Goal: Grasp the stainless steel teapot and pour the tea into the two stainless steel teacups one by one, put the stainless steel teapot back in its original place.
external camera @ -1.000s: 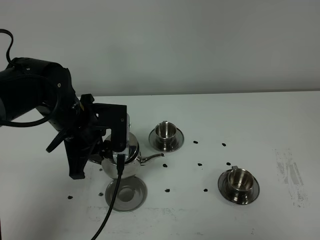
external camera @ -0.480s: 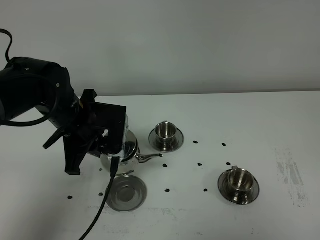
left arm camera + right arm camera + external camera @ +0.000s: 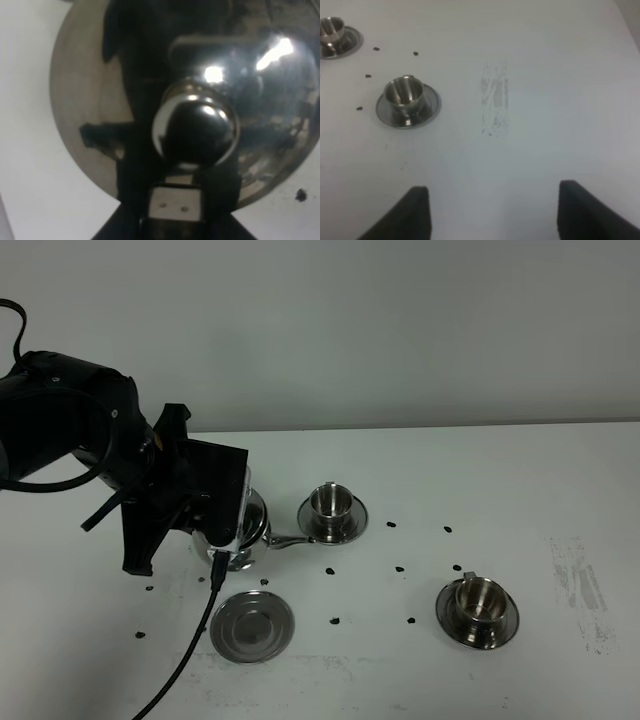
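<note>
Specks (image 3: 399, 568) between teacups (image 3: 330, 502); cable (image 3: 183, 670) beside saucer (image 3: 252, 626); arm (image 3: 70, 430) hides teapot (image 3: 252, 524).

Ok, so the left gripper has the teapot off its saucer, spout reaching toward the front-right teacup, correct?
Not quite: in the exterior high view the spout reaches toward the rear teacup, not the front-right teacup. The rest holds: the left gripper has the teapot off its empty saucer.
</note>
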Robot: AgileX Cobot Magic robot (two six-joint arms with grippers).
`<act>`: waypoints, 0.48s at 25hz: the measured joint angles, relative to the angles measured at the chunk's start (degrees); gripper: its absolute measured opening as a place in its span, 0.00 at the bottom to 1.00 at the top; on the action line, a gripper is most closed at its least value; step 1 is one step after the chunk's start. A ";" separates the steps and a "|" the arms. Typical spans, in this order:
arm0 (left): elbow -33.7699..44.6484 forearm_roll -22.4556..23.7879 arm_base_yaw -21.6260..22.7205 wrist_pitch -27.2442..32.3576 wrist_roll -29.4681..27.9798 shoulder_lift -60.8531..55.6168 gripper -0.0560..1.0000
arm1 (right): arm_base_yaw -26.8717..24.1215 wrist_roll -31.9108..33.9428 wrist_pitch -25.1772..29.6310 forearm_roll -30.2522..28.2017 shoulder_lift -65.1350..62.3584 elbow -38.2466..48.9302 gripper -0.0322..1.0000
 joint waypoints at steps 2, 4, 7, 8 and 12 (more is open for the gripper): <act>0.00 0.00 0.05 -0.08 0.19 0.00 0.30 | 0.00 0.00 0.00 0.00 0.00 0.00 0.57; 0.00 -0.06 0.05 -0.08 0.19 0.00 0.30 | 0.00 0.00 0.00 0.00 0.00 0.00 0.57; 0.00 -0.94 0.05 -0.08 0.22 0.00 0.30 | 0.00 0.00 0.00 0.00 0.00 0.00 0.57; 0.00 -1.51 0.05 -0.08 0.22 0.00 0.30 | 0.00 0.00 0.00 0.00 0.00 0.00 0.57; 0.00 -4.25 0.69 -0.08 1.53 0.00 0.30 | 0.00 0.00 0.00 0.00 0.00 0.00 0.57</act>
